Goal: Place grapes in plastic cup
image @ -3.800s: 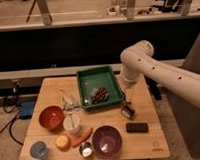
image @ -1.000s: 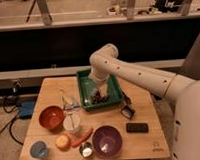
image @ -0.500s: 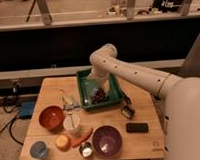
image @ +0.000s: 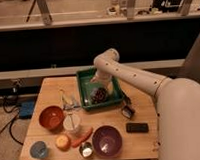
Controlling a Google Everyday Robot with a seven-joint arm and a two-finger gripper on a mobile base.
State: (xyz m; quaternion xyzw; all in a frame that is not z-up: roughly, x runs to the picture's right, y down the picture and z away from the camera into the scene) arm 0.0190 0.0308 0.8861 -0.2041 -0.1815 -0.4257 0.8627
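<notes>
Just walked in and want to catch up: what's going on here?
The robot's arm reaches into the green tray at the back of the table, its gripper right over the grapes, which lie in the tray. The plastic cup stands nearer the front, beside the red bowl. The grapes are not yet in it.

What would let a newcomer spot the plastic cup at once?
On the wooden table, look by the front-left corner of the green tray, where the gripper hangs over the grapes. The plastic cup stands right of the reddish bowl: whitish and translucent, unlike the blue cup and shiny metal cup.
</notes>
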